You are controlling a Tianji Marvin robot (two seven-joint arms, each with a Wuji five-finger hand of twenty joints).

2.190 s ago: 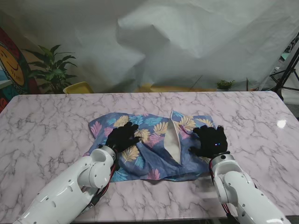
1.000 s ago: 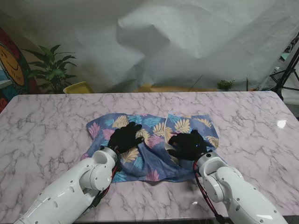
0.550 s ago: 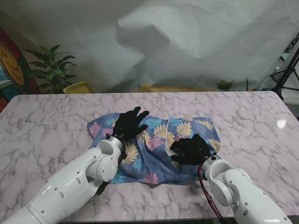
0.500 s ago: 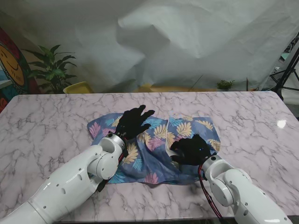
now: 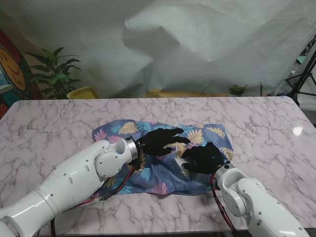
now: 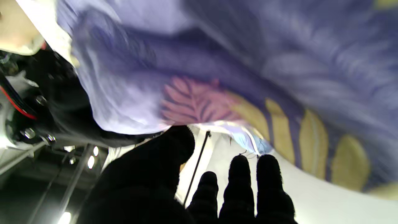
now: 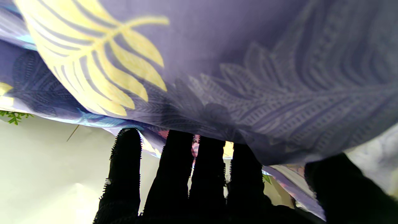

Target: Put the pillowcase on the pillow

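The left robot hand (image 5: 163, 140), black-gloved, reaches rightward over the middle of the pillowcase (image 5: 148, 170) with its fingers (image 5: 180, 131) stretched out and apart, holding nothing; its wrist view, blurred, shows the fingertips (image 6: 239, 174) just clear of the cloth. Just beside it, to the right and slightly nearer, the right robot hand (image 5: 203, 158) lies palm down on the cloth. In its own wrist view the four fingers (image 7: 177, 161) run straight and close together, tips touching the fabric, the thumb (image 7: 335, 183) set off to one side; whether it pinches the cloth cannot be told.

The pillowcase, blue with yellow, pink and pale-blue leaf prints, lies rumpled at the centre of the worktop (image 5: 44, 128), spread from the left forearm across to beyond the right hand. The pillow cannot be made out under the fabric in any view.

The worktop is pale pink, grey-veined marble. Beyond its far edge hangs a creased white backdrop (image 5: 197, 44); a leafy plant (image 5: 54, 74) and a yellow chair back (image 5: 83, 92) stand at far left, a small green plant (image 5: 238, 89) at far right.
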